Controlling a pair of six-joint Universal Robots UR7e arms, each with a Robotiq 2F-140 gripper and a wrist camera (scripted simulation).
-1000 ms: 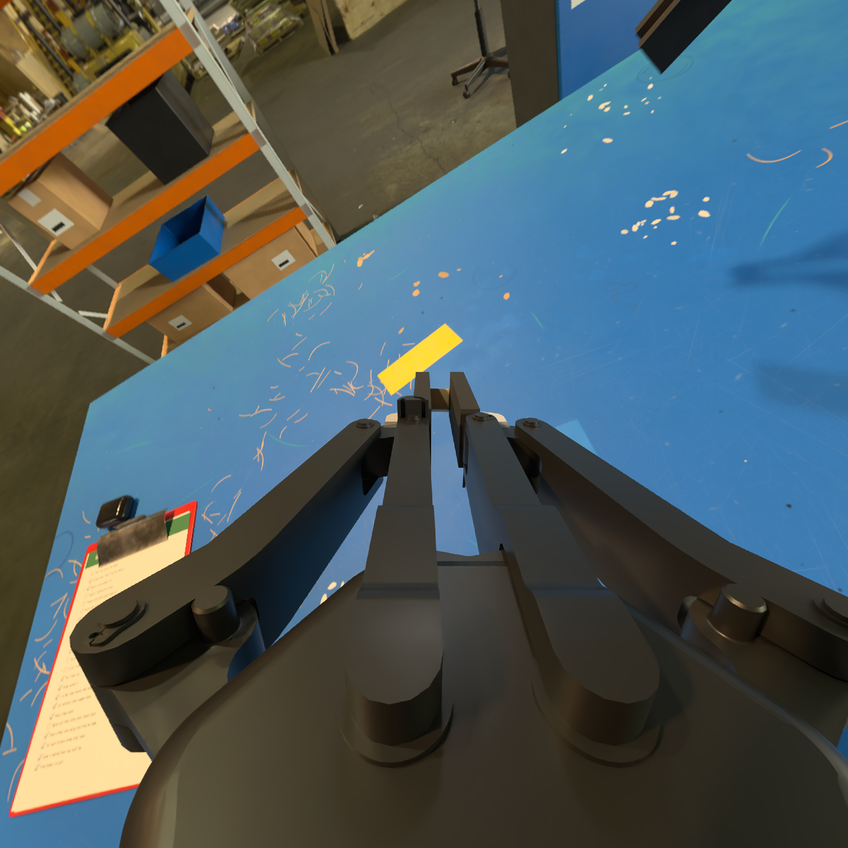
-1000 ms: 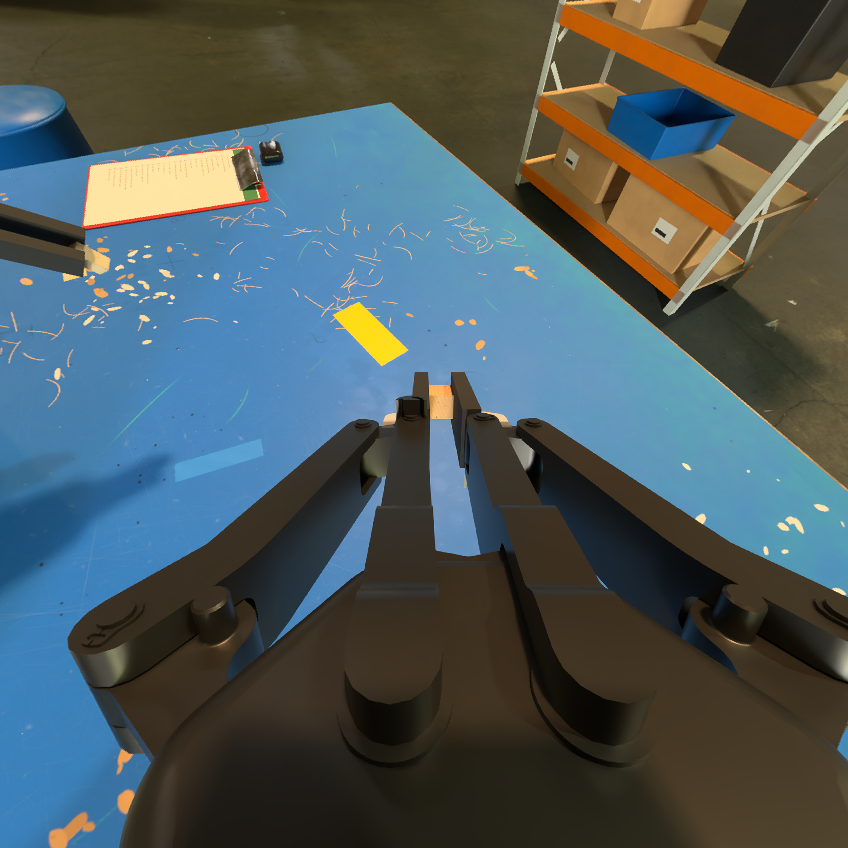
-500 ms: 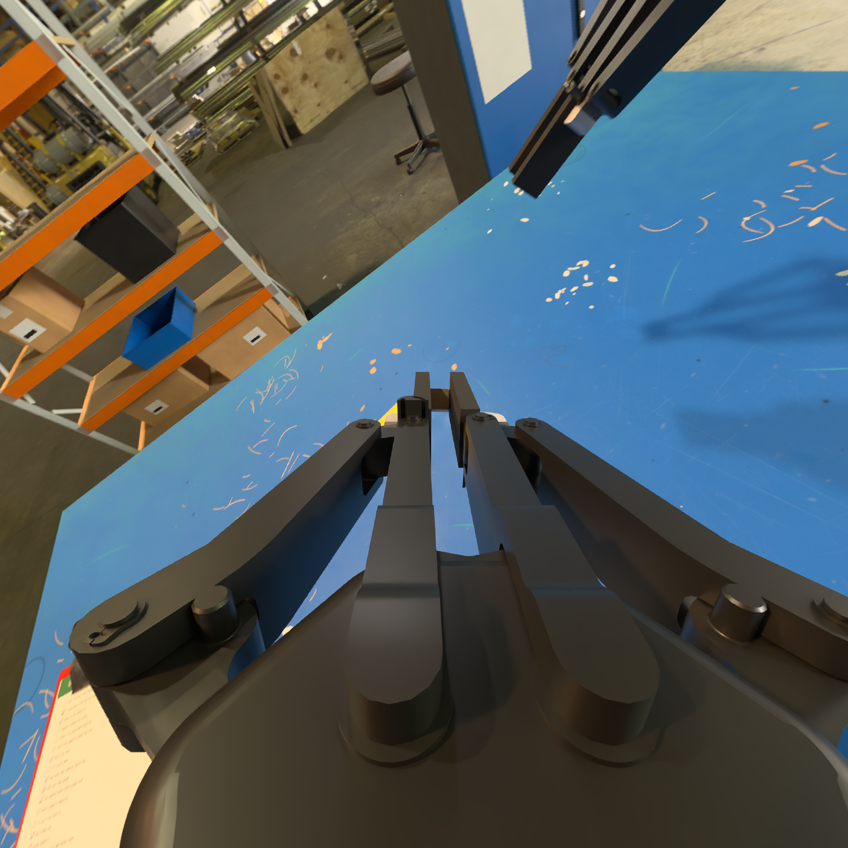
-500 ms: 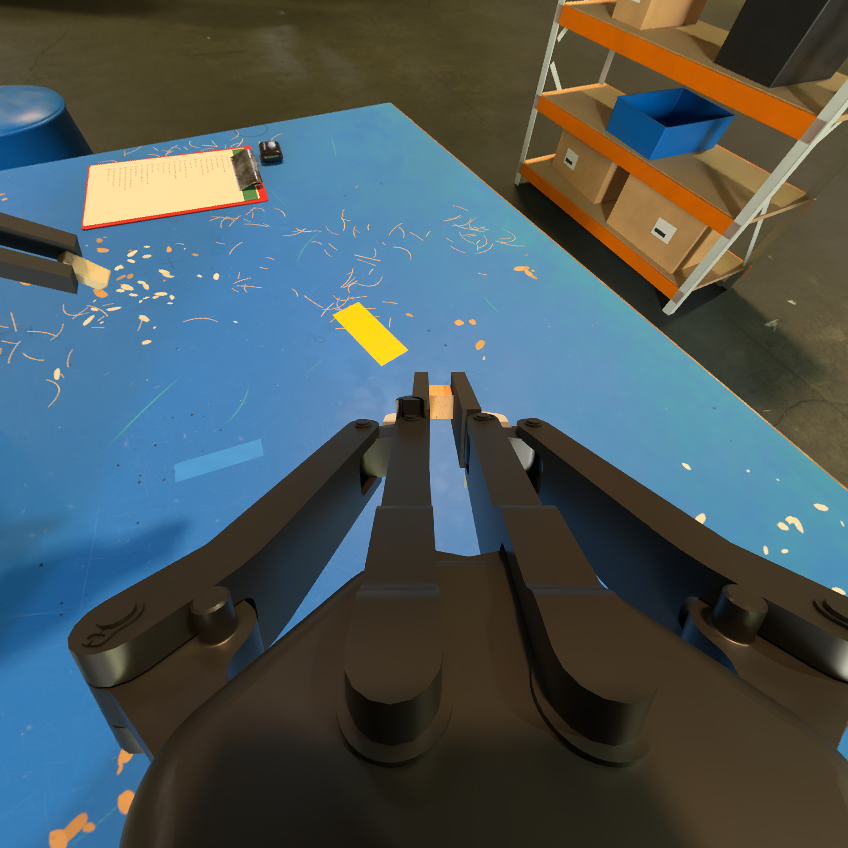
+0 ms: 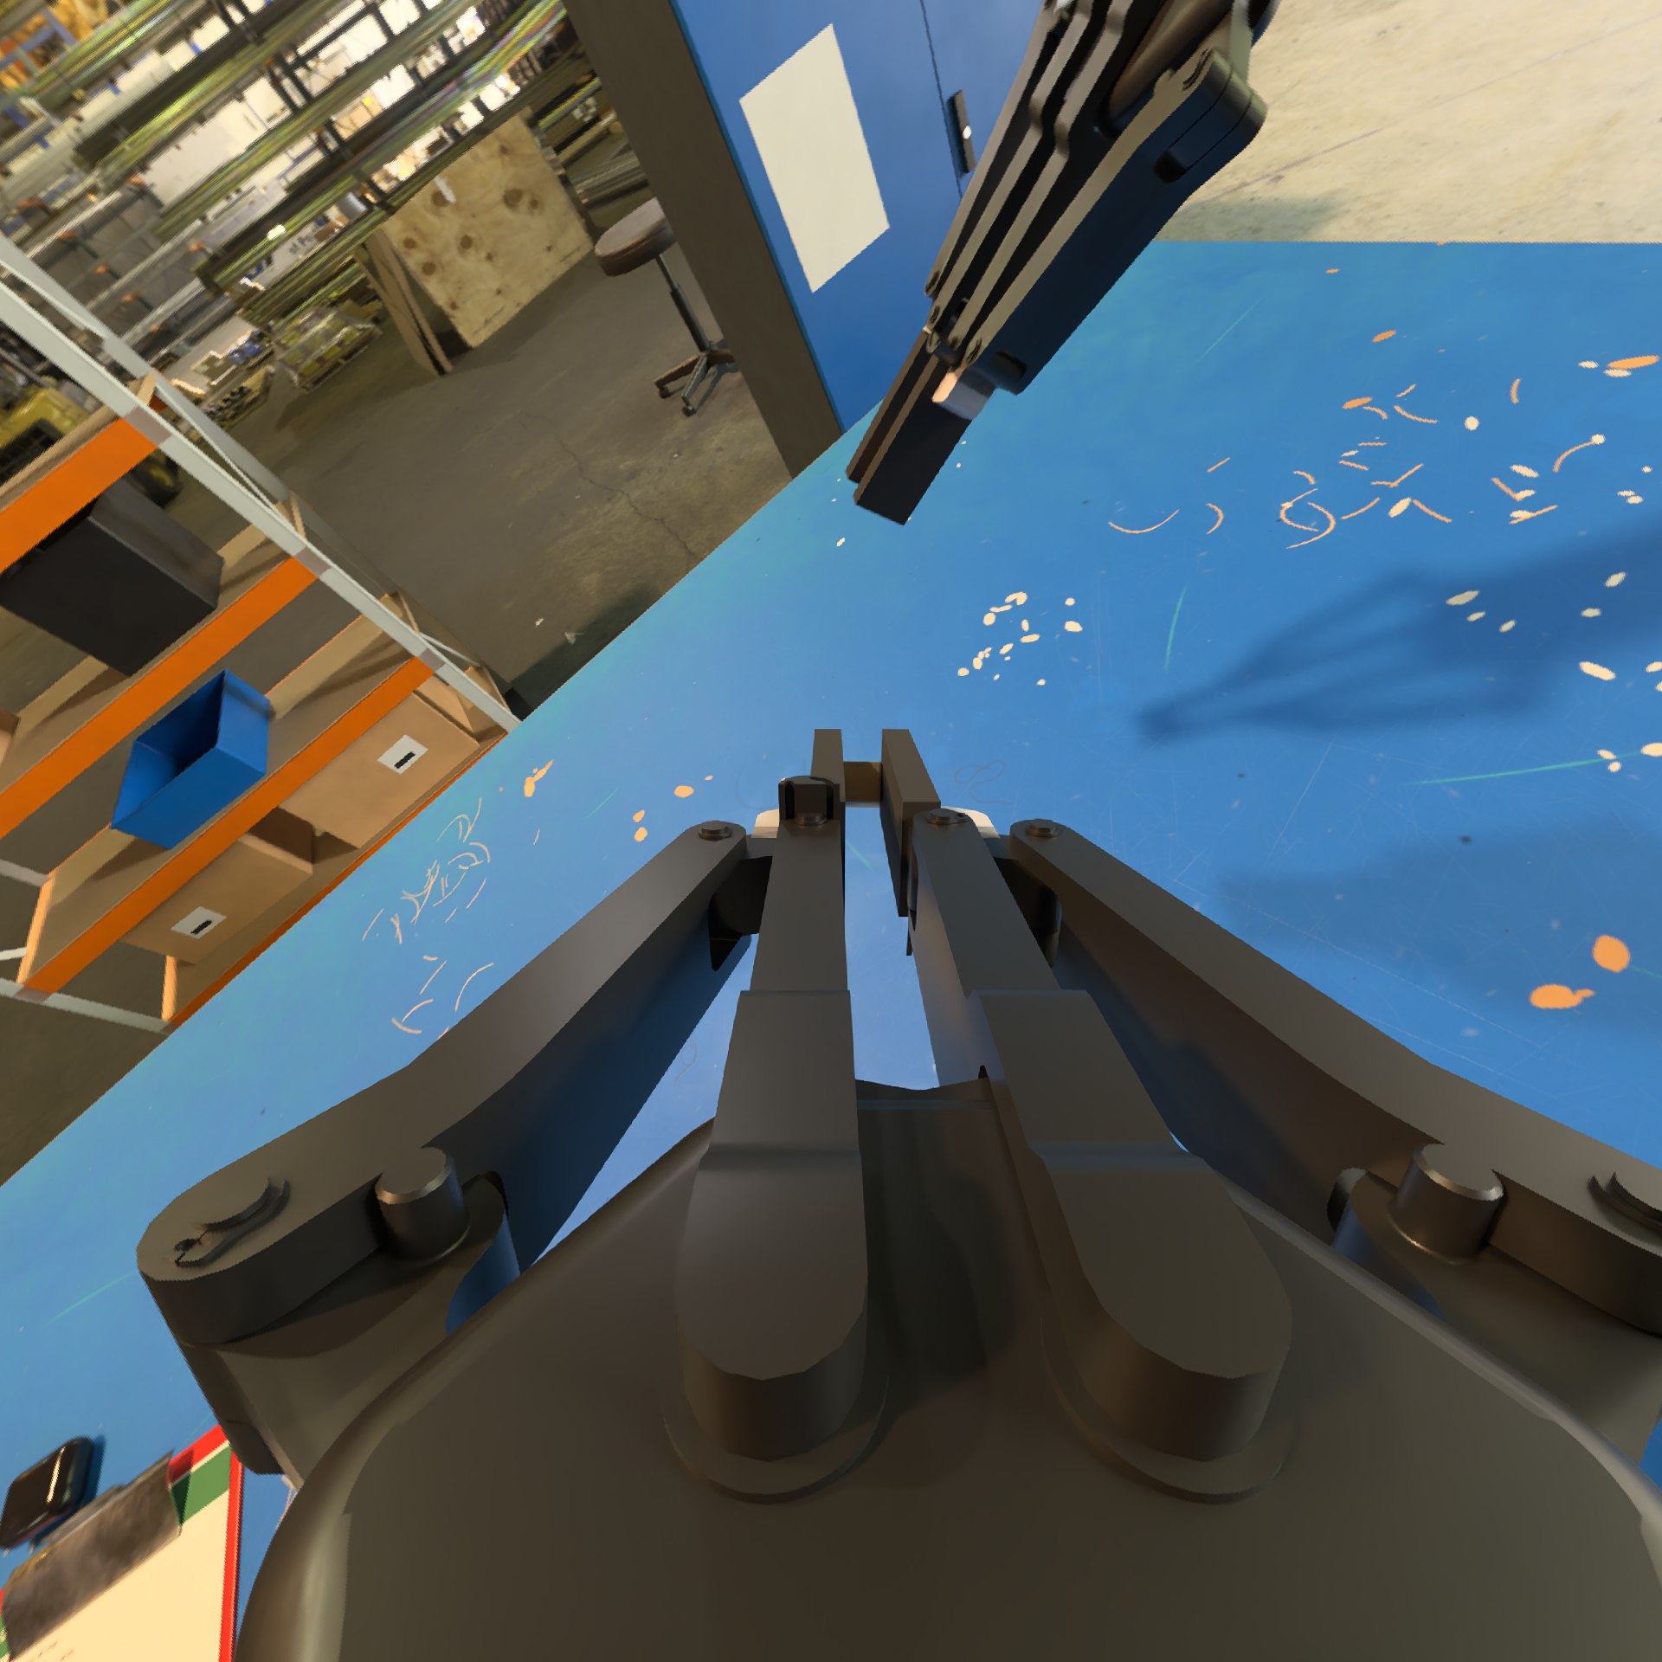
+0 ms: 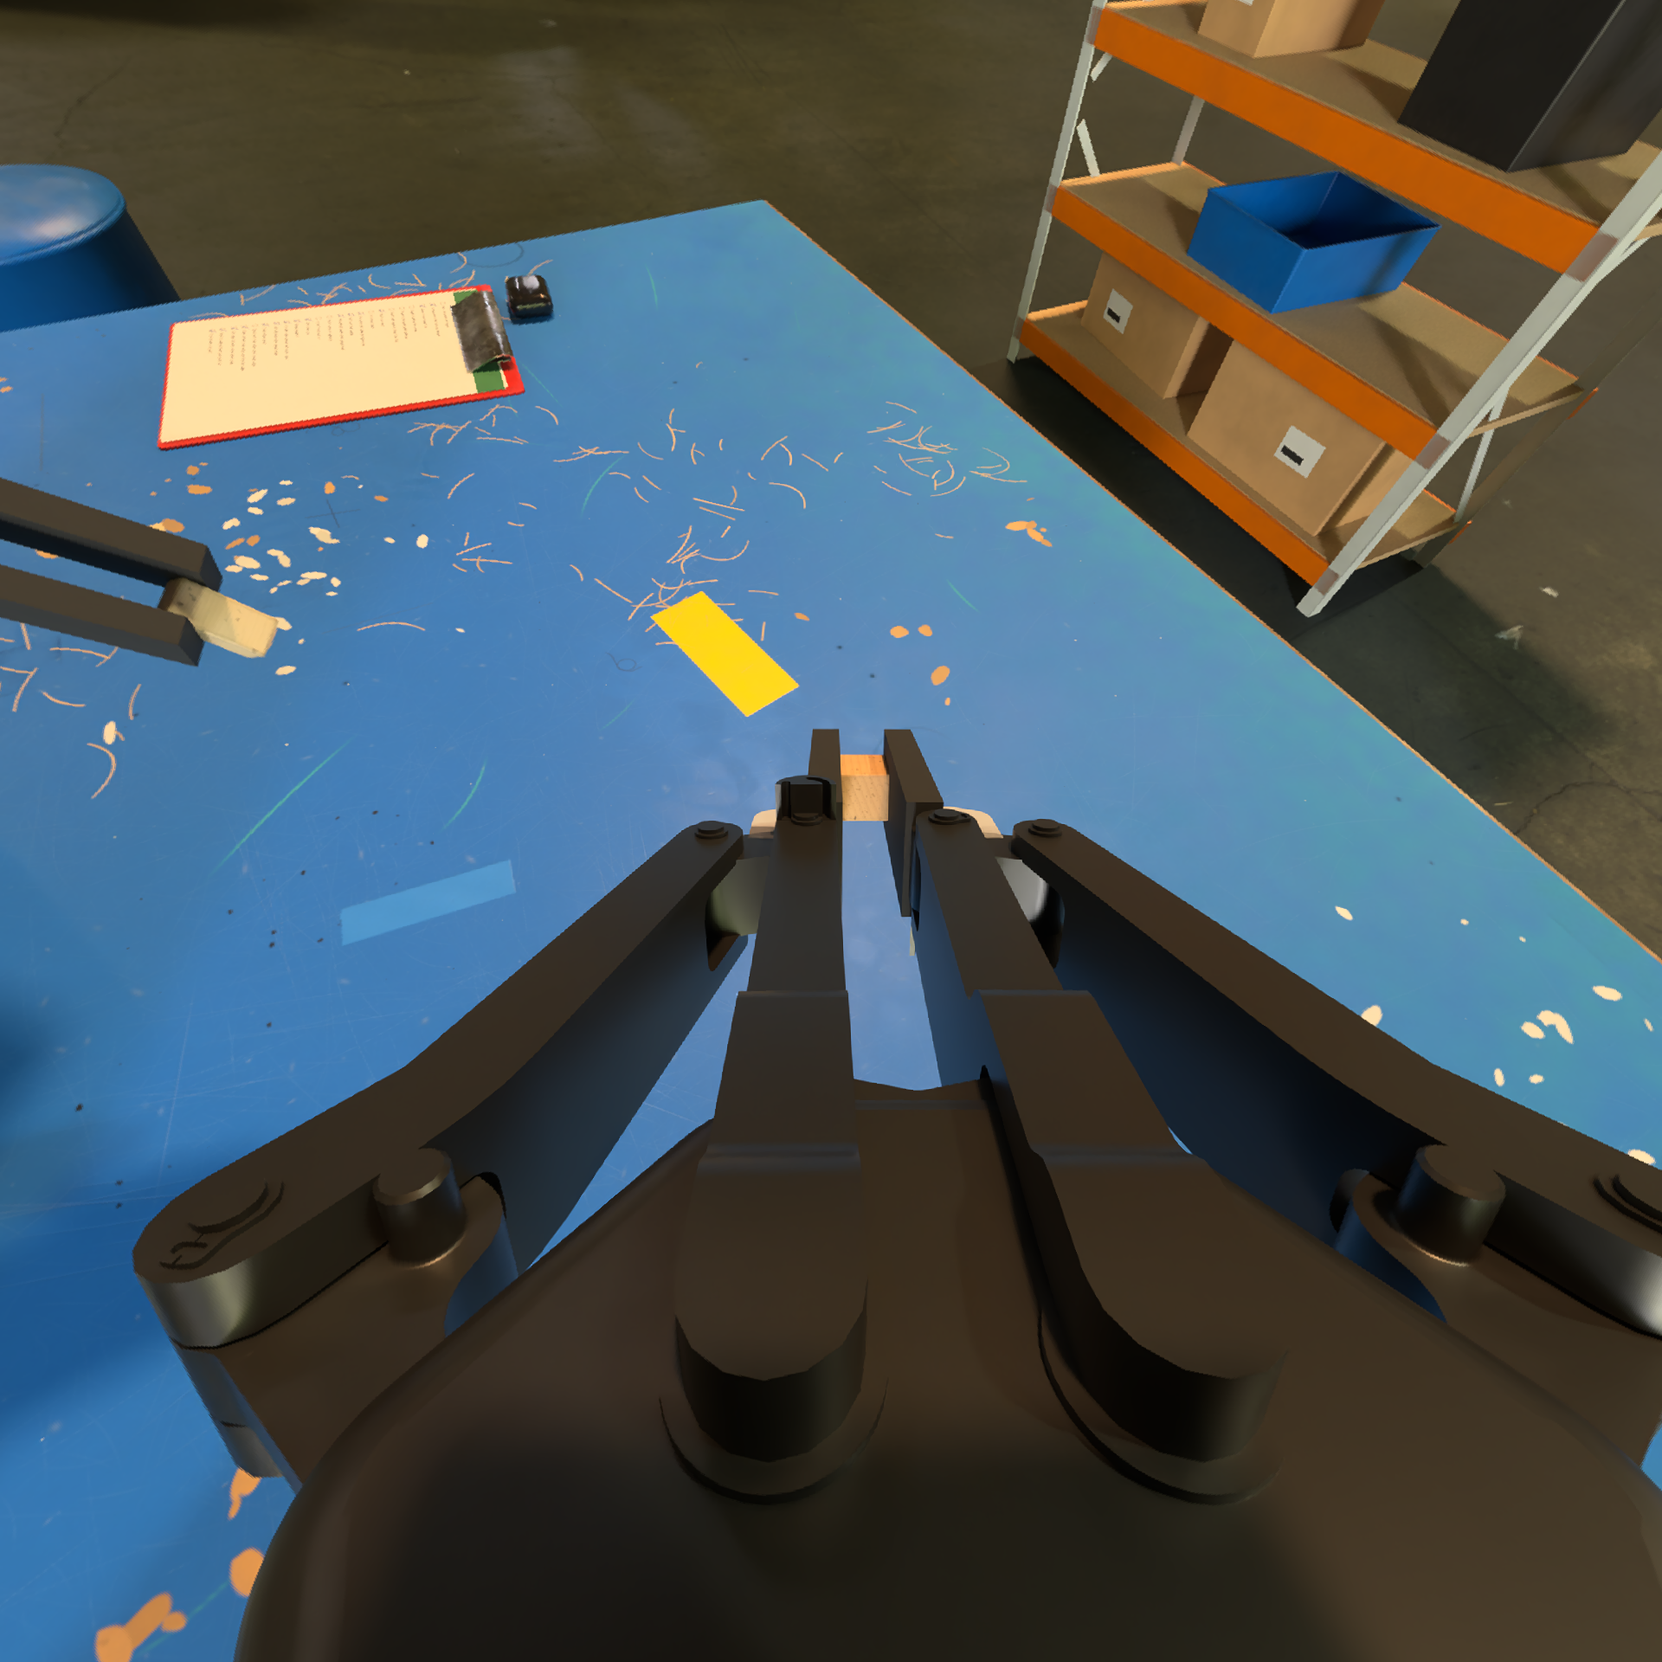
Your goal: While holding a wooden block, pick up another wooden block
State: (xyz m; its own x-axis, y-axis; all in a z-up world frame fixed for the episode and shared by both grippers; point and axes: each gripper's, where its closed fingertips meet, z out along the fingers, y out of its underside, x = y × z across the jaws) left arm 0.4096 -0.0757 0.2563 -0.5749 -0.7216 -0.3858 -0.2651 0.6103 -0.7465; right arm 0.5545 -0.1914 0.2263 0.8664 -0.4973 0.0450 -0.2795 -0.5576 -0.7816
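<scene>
My left hand (image 5: pixel 862 754) is clamped on a wooden block (image 5: pixel 861 781), of which the left wrist view shows only a dark sliver between the 2 fingertips. My right hand (image 6: pixel 862 754) is clamped on a second wooden block (image 6: pixel 863 788), pale with an orange-lit top. Both blocks are held clear above the blue desk (image 6: pixel 540 791).

From the right wrist view: the left hand's block juts out past its fingertips at the far left, pale and well apart from my right hand. A yellow tape strip (image 6: pixel 724 654) lies flat just ahead of my right fingertips. A lighter blue strip (image 6: pixel 427 900) lies to the left. A red clipboard (image 6: pixel 337 367) sits at the far corner with a small black device (image 6: pixel 528 296) just beside its clip. The desk's right edge runs diagonally close to my right hand; beyond it stands an orange shelf rack (image 6: pixel 1349 297) holding boxes and a blue bin (image 6: pixel 1313 238).

From the left wrist view: the right hand hangs above the desk's far edge, edge-on. Open desk, scattered with shavings, lies between the 2 hands. This view alone shows a stool (image 5: pixel 670 297) and a blue cabinet (image 5: pixel 836 180) beyond the desk.
</scene>
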